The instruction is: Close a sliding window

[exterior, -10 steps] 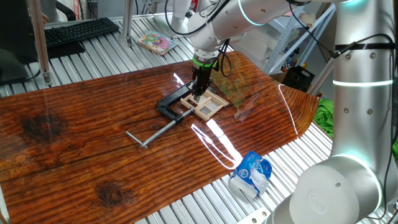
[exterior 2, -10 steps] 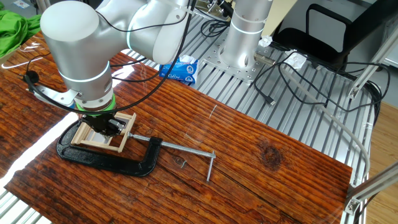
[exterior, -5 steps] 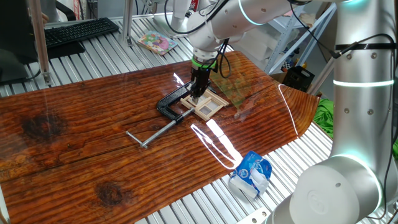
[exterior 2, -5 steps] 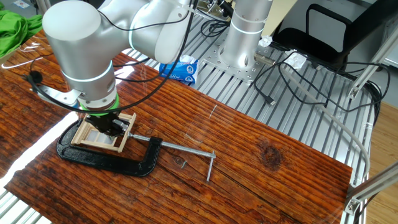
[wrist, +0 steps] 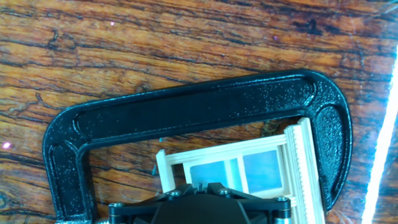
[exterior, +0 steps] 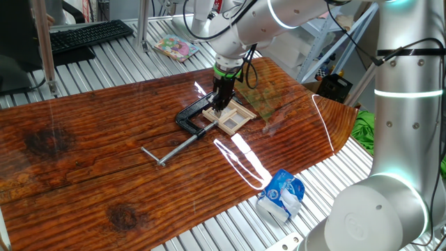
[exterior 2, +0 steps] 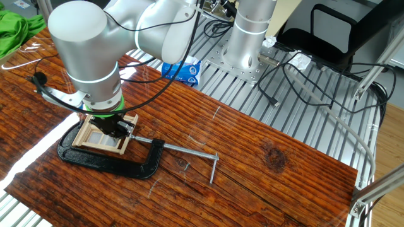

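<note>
The sliding window is a small tan wooden frame with pale panes. It lies flat on the wooden table, held in the black C-clamp. It also shows in the other fixed view and in the hand view. My gripper points straight down with its jaws shut, and its tip is down in the window's frame at the end near the clamp screw. In the hand view the closed fingertips sit at the window's lower rail, against a thin bar. The gripper body hides the frame's near part.
The C-clamp wraps the window, and its long grey screw rod with a cross handle sticks out over the table. A blue and white packet lies off the table edge. A keyboard and a green cloth lie beyond.
The arm and gripper have shifted a little along the window toward the clamp's screw side. The clamp and frame have not moved.
</note>
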Controlling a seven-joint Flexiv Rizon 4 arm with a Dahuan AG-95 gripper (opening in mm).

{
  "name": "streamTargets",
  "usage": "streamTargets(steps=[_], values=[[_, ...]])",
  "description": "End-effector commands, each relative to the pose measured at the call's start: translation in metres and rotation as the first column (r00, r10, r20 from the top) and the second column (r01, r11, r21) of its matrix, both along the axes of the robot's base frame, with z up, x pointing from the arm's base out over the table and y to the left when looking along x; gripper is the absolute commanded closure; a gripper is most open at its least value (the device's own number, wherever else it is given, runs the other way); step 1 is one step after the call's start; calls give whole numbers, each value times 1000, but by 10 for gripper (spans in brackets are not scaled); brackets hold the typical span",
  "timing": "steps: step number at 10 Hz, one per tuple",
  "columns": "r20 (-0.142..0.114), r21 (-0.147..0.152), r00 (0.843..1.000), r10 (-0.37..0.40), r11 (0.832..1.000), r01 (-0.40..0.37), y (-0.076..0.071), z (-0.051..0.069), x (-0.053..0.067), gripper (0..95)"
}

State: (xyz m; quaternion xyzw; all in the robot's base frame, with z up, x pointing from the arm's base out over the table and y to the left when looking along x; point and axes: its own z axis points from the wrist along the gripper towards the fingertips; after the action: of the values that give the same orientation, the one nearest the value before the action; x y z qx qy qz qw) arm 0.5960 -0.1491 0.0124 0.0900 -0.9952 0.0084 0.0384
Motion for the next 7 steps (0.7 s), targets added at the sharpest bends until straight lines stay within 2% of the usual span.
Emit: streamTargets(steps=[1, 7], values=[[2, 2, 1000, -4, 1000, 4, 3, -2, -2, 950], [2, 11, 1000, -23, 1000, 23, 13, -4, -6, 950]])
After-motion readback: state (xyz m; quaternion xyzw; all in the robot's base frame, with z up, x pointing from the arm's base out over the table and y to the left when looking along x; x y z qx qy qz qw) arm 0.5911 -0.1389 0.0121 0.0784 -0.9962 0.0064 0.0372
